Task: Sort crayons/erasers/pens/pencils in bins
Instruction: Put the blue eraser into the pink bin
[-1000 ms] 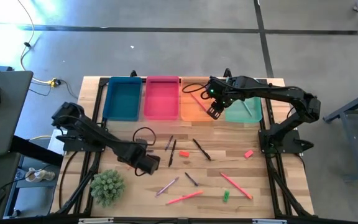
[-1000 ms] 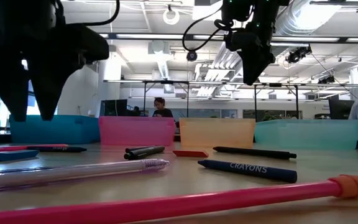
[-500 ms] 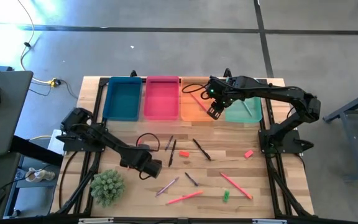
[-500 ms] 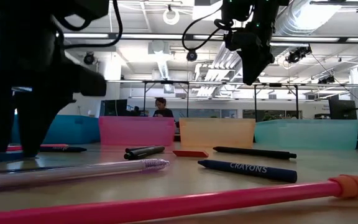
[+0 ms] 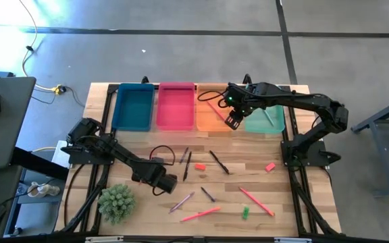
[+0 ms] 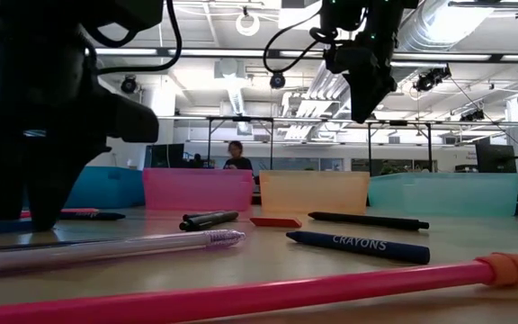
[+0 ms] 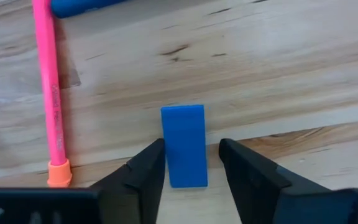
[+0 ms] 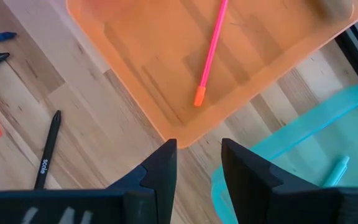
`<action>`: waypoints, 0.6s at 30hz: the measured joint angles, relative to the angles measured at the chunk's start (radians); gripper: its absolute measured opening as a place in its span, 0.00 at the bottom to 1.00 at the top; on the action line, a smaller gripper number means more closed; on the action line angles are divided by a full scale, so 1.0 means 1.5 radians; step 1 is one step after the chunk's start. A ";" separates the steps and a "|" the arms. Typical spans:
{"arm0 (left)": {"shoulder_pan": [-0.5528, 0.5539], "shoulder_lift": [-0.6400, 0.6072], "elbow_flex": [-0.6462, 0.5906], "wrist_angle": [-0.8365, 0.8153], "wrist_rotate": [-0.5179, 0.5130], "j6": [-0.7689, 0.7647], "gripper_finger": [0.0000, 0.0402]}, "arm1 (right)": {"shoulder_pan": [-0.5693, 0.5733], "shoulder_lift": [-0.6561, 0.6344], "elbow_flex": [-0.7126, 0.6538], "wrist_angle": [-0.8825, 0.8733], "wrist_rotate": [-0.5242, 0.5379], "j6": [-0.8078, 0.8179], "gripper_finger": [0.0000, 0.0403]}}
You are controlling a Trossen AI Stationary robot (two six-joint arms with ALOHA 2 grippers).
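Note:
A blue eraser (image 7: 184, 146) lies flat on the wooden table (image 5: 248, 179). My left gripper (image 7: 191, 165) points straight down over it, open, one finger on each long side. In the low view the left gripper (image 6: 22, 214) stands just above the blue eraser (image 6: 21, 226). My right gripper (image 5: 234, 121) hangs open and empty above the seam between the orange bin (image 5: 209, 115) and the teal bin (image 5: 269, 118). The blue bin (image 5: 133, 108) and pink bin (image 5: 175, 106) stand left of them. A red eraser (image 5: 200, 167), a pink eraser (image 5: 270, 167) and a green eraser (image 5: 245, 212) lie loose. My left gripper straddles the blue eraser from above, its fingers lying along the two long sides. One finger (image 7: 149, 171) stands right at a long edge (image 7: 164, 149); whether it touches, I cannot tell. A gap shows between the other finger and the eraser, which lies flat on the table.
A small green plant (image 5: 116, 202) stands near the front left. Black pens (image 5: 219, 162), pink pencils (image 5: 256, 201) and a purple pen (image 5: 181, 202) are scattered mid-table. A pink pencil (image 7: 50, 93) lies beside the blue eraser. Another pink pencil (image 8: 211, 53) lies in the orange bin.
My left gripper has come down toward the table and slightly toward its near edge, and its fingers now stand low around the blue eraser. The eraser has not moved.

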 joint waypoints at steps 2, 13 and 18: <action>0.000 0.000 0.000 0.002 -0.007 0.002 0.31 | 0.000 0.000 0.000 0.000 0.000 0.000 0.29; -0.002 0.001 0.000 0.005 -0.007 0.026 0.13 | 0.000 0.000 0.000 -0.008 0.000 -0.045 0.29; -0.005 -0.013 -0.002 0.011 0.000 0.030 0.13 | 0.000 0.000 0.000 -0.019 0.000 -0.063 0.29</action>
